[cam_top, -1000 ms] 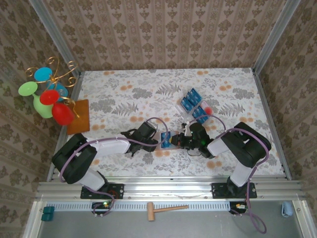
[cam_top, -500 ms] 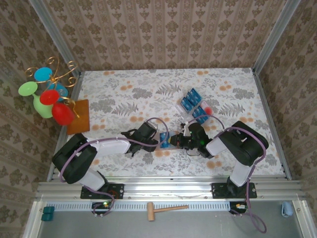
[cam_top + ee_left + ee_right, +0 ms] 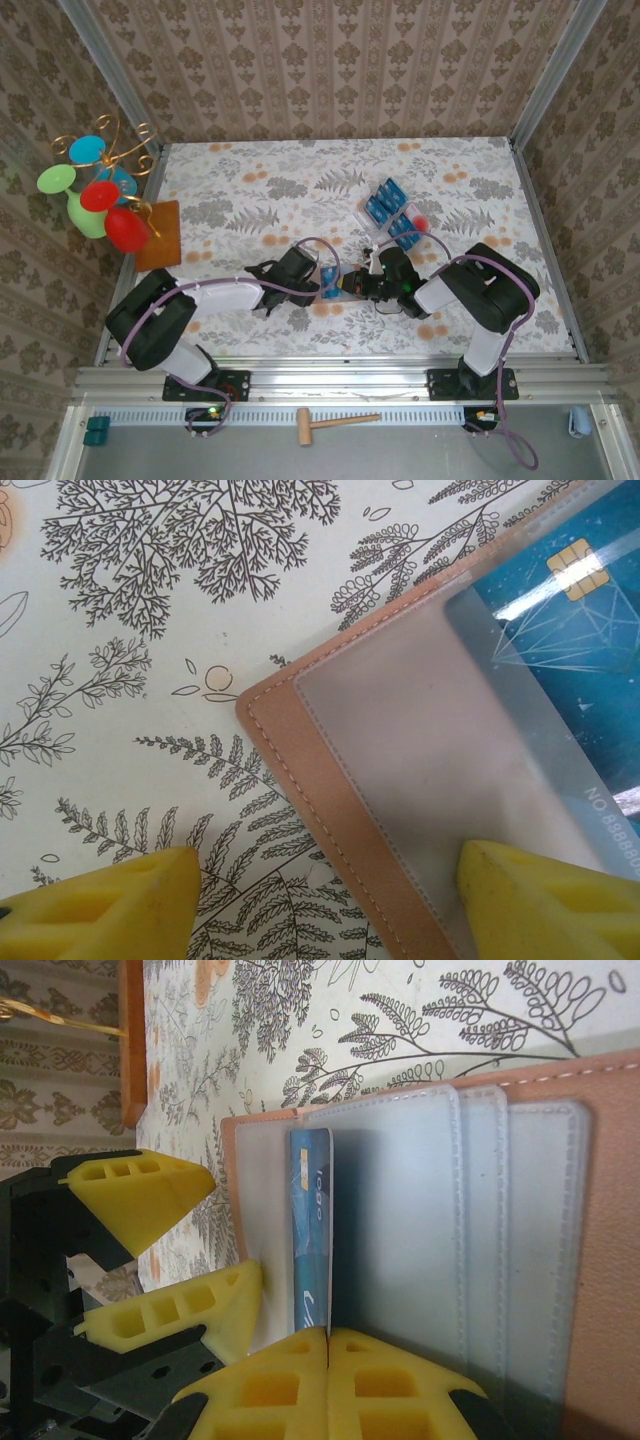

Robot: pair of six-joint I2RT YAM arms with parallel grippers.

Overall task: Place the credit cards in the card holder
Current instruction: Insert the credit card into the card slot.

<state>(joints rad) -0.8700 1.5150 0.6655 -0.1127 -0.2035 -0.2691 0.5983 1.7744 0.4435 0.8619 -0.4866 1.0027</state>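
- The right pincer point(image 3: 328, 1348) is pressed together on the near end of one blue credit card point(image 3: 311, 1225). The two yellow fingers point(image 3: 400, 1385) meet at a seam with the card between them.
- The credit card is presented edge-on between the clear pockets of the open card holder point(image 3: 605, 1210), next to the pocket nearest the left arm.
- In the left wrist view, the credit card point(image 3: 570, 650) shows a gold chip and pale line markings. Its edge toward the holder's corner appears to lie under the translucent pocket film.
- The left pincer point(image 3: 325, 910) is spread and pinches nothing. One fingertip point(image 3: 545, 900) sits over the clear pocket of the card holder point(image 3: 300, 760). The other is over the bare tabletop point(image 3: 130, 700), beside the stitched brown border.
- In the right wrist view, the left pincer point(image 3: 165, 1255) stands at the holder's outer edge. Its nearer finger point(image 3: 195, 1310) touches that edge.
- From above, the left pincer point(image 3: 318, 283) and right pincer point(image 3: 347, 286) face each other near the middle of the tabletop point(image 3: 250, 190), with the credit card point(image 3: 331, 282) between them.
- The remaining credit cards point(image 3: 383, 205) lie in a clear tray point(image 3: 414, 213) behind the right arm.
- An orange-brown mat point(image 3: 160, 236) lies at the left edge, beside a wire ornament point(image 3: 98, 185) carrying coloured discs.
- A wooden mallet point(image 3: 335, 423) lies off the tabletop, in front of the arm bases.
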